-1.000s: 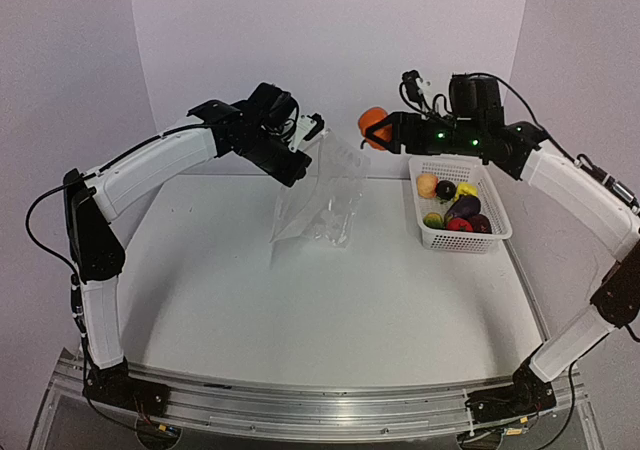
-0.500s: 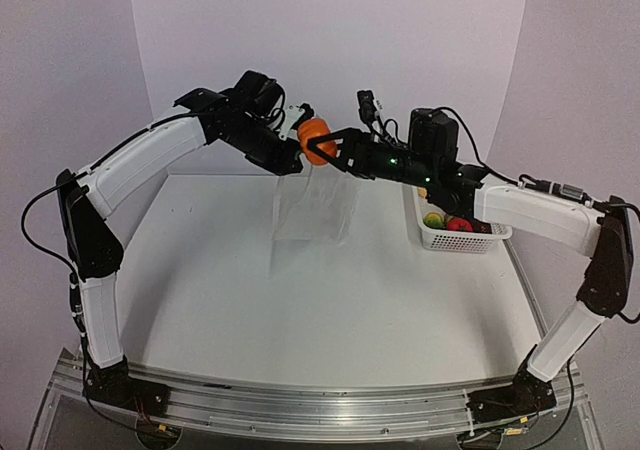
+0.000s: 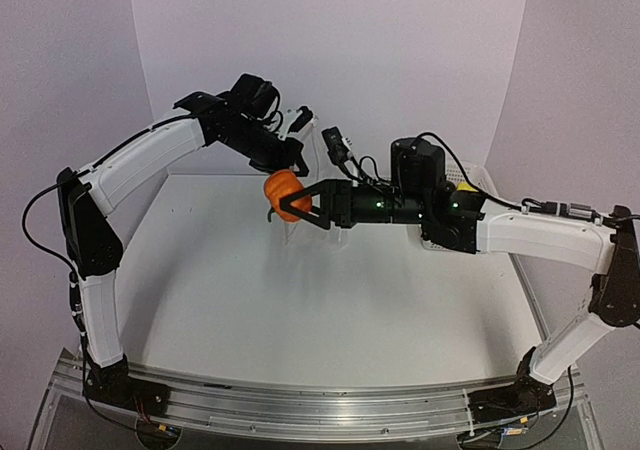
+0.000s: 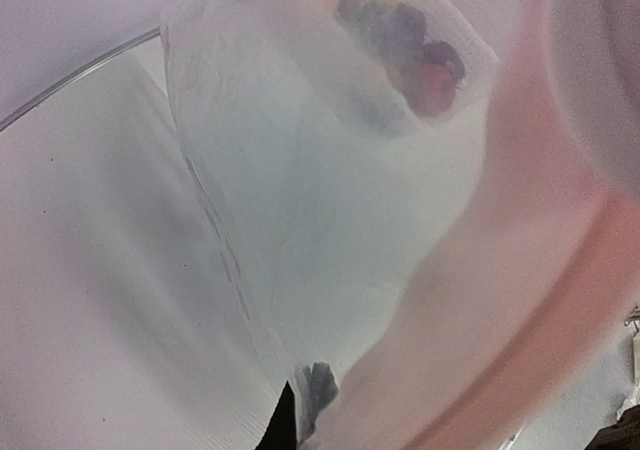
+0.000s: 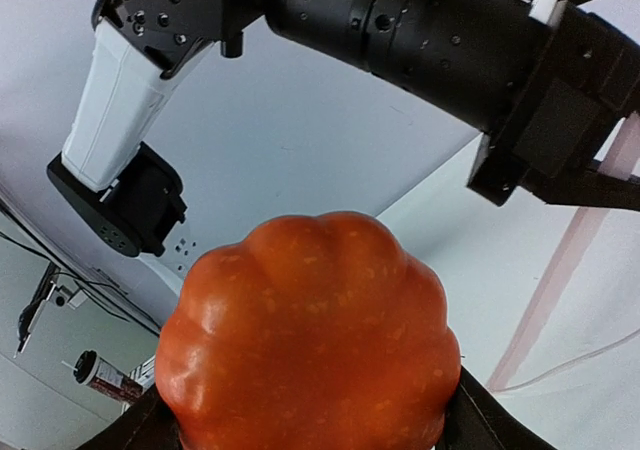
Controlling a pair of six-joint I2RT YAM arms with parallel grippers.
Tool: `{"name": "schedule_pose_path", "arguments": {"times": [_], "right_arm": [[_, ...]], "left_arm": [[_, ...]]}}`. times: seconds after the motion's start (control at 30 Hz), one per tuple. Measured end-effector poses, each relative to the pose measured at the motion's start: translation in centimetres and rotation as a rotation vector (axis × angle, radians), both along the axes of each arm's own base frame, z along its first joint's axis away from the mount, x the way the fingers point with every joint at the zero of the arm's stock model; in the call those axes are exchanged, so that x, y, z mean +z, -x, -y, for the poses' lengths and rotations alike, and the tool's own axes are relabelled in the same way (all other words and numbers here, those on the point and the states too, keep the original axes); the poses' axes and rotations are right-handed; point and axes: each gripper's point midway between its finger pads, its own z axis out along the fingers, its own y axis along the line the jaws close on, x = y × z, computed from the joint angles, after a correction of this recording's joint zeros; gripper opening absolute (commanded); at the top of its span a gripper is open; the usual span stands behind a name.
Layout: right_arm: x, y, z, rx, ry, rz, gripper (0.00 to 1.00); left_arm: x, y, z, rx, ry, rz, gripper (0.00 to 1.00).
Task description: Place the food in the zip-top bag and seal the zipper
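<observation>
"Two arms meet above mid-table. What does the overhead view give?"

"The right gripper (image 3: pixel 285 198) reaches level toward the left, clamped on an orange toy pumpkin (image 3: pixel 281 189) held in the air just beside the zip-top bag (image 3: pixel 316 175). The left gripper (image 3: pixel 303 128) pinches the bag's top edge, so it hangs upright."

"And the wrist views?"

"The right one shows the pumpkin's ribs close up. The left one (badly blurred) shows red and purple food (image 4: pixel 428 68) in the white basket (image 3: pixel 485 176), seen through the film."
</observation>
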Motion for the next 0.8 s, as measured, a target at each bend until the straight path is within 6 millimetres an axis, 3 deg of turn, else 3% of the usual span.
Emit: {"name": "schedule_pose_path", "arguments": {"times": [0.23,0.43,0.6,0.8], "right_arm": [[-1.2,-3.1,0.7,-0.153,0.06,0.071,0.24],[-3.5,-5.4,0.8,-0.291,0.132,0.094,0.23],[-4.4,-9.0,3.4,-0.525,0.196,0.109,0.22],[-5.7,-11.1,5.5,-0.671,0.284,0.094,0.21]], "left_arm": [[-0.1,0.6,0.5,-0.03,0.03,-0.03,0.0],[-1.6,0.0,-0.4,-0.016,0.021,-0.065,0.0],[-1.5,1.2,0.2,-0.051,0.031,-0.081,0.0],[-1.2,2.5,1.2,-0.089,0.025,-0.063,0.0]]}}
